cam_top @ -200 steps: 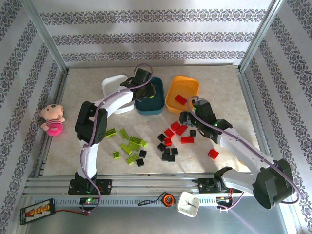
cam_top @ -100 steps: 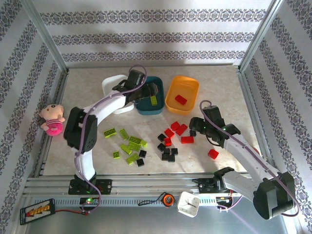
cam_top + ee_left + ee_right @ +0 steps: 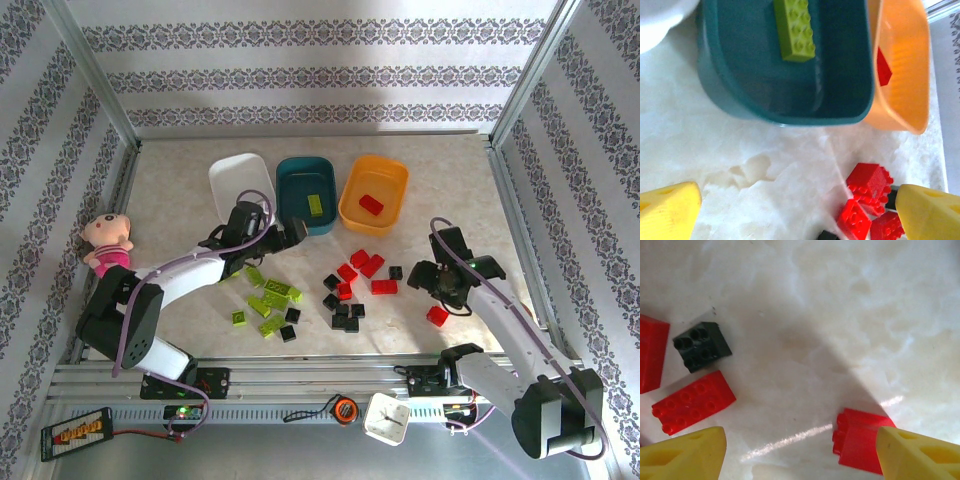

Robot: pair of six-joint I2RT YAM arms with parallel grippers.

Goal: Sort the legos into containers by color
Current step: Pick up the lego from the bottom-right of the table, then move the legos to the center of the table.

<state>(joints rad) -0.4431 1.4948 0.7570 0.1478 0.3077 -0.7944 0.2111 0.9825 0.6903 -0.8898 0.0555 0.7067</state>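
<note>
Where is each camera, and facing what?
Top: high behind the robot, looking down on the table; left arm and right arm show.
Left wrist: on the left arm, facing the teal tub and orange tub; yellow fingers show.
Right wrist: on the right arm, facing down at a red brick and black brick; yellow fingers show.
Shared: top and left wrist both see the green brick in the teal tub.

White tub (image 3: 657,15) cropped at corner; red brick (image 3: 857,440) partly behind fingertip (image 3: 920,455).

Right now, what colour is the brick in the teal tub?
Lime green brick; left wrist view shows best.
</note>
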